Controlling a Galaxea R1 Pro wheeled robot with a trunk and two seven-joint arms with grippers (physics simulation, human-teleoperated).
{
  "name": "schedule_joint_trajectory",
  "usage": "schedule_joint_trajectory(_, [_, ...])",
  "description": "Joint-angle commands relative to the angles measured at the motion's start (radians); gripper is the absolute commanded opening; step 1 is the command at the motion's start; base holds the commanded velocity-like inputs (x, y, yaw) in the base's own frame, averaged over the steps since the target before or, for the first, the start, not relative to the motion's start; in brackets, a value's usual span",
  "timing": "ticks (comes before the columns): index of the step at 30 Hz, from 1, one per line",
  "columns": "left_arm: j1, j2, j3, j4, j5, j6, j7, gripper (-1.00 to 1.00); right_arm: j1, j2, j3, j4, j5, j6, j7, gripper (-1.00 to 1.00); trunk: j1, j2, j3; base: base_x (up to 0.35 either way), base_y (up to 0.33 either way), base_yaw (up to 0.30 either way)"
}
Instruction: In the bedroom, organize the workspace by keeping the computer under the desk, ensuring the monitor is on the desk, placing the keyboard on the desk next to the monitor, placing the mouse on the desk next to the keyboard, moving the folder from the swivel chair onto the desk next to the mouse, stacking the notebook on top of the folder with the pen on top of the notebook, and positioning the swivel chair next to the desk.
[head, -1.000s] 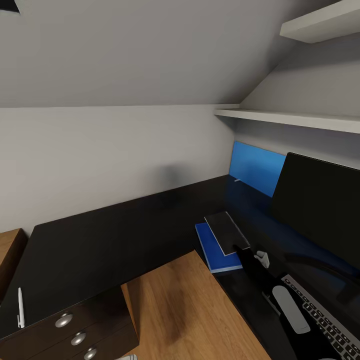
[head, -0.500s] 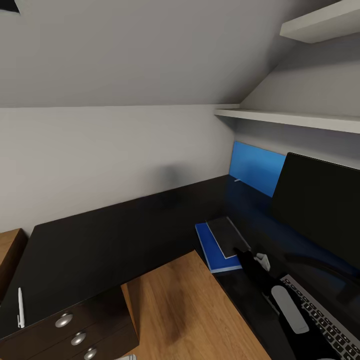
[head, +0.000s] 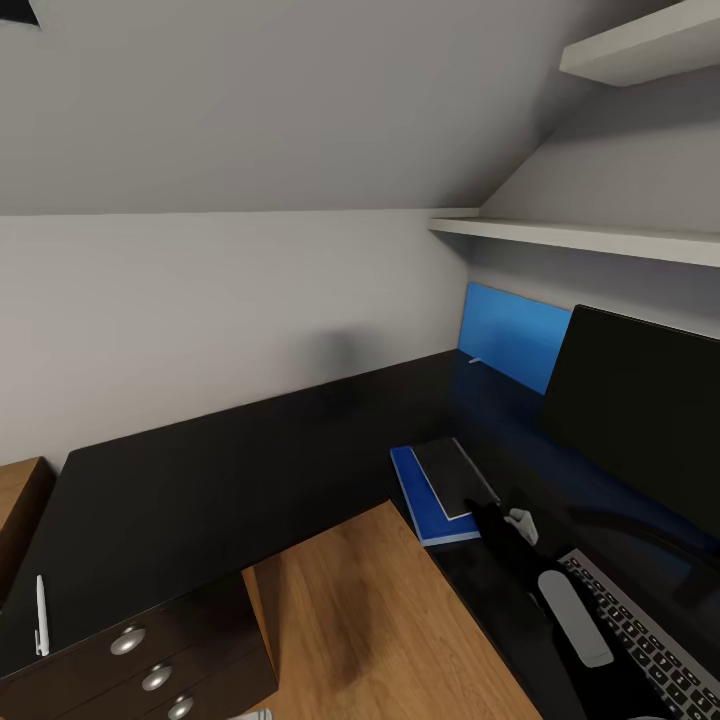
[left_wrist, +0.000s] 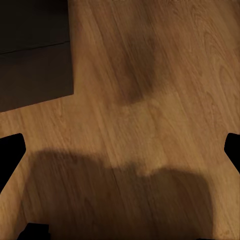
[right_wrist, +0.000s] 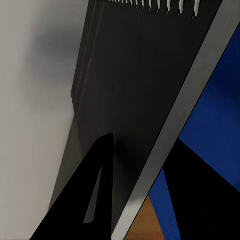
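**Notebook on the folder, right gripper at its edge**

One desk (head: 220, 480), its glossy black L-shaped top running from about 8 o'clock of the head view across to 3 o'clock, is the biggest thing here. Under its near left end sits the drawer unit with three round silver knobs (head: 127, 640). One monitor (head: 640, 400) stands on the desk at 3 o'clock, black front toward me, and a blue panel (head: 512, 335) leans upright against the wall just behind it. One keyboard (head: 655, 640) lies on the desk at 4 to 5 o'clock, below the screen.

One blue folder (head: 418, 500) lies flat on the desk at the inner corner, just right of centre. One dark grey notebook (head: 458, 475) rests on top of it, turned slightly askew. One white pen (head: 41, 615) lies far off at 8 o'clock, well apart from the stack.

The right gripper (head: 495, 515) reaches to the notebook's near edge. In the right wrist view its dark fingers (right_wrist: 92, 200) stand either side of that edge, closed on the notebook.

The left gripper's (left_wrist: 120, 150) fingertips stand wide apart, holding nothing, over the wooden floor (left_wrist: 150, 75).
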Motion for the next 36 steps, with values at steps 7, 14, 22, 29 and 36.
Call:
schedule_joint_trajectory(7, [0.000,-0.001,0.001,-0.002,0.008,0.006,0.001,1.00,0.000,0.001,-0.002,-0.002,-0.006,0.008,-0.011,-1.00,0.000,-0.001,-0.001,0.000,0.000,0.000])
schedule_joint_trajectory(14, [0.000,-0.001,0.001,-0.002,0.008,0.006,0.001,1.00,0.000,0.001,-0.001,-0.002,-0.006,0.008,-0.016,-1.00,0.000,-0.001,-0.001,0.000,0.000,0.000])
schedule_joint_trajectory(22, [0.000,-0.001,0.002,-0.002,0.009,0.006,0.000,1.00,0.000,0.002,-0.001,-0.002,-0.006,0.008,-0.016,-1.00,0.000,-0.001,-0.001,0.007,0.000,0.000])
schedule_joint_trajectory(29, [0.000,-0.001,0.003,-0.002,0.008,0.006,0.001,1.00,0.000,0.001,0.000,-0.002,-0.006,0.008,-0.016,-1.00,0.000,-0.001,-0.001,0.037,0.000,0.000])
schedule_joint_trajectory(36, [0.000,-0.001,0.003,-0.002,0.008,0.006,0.001,1.00,0.000,0.001,0.000,-0.002,-0.006,0.008,-0.016,-1.00,0.000,-0.001,-0.001,0.006,0.000,0.000])
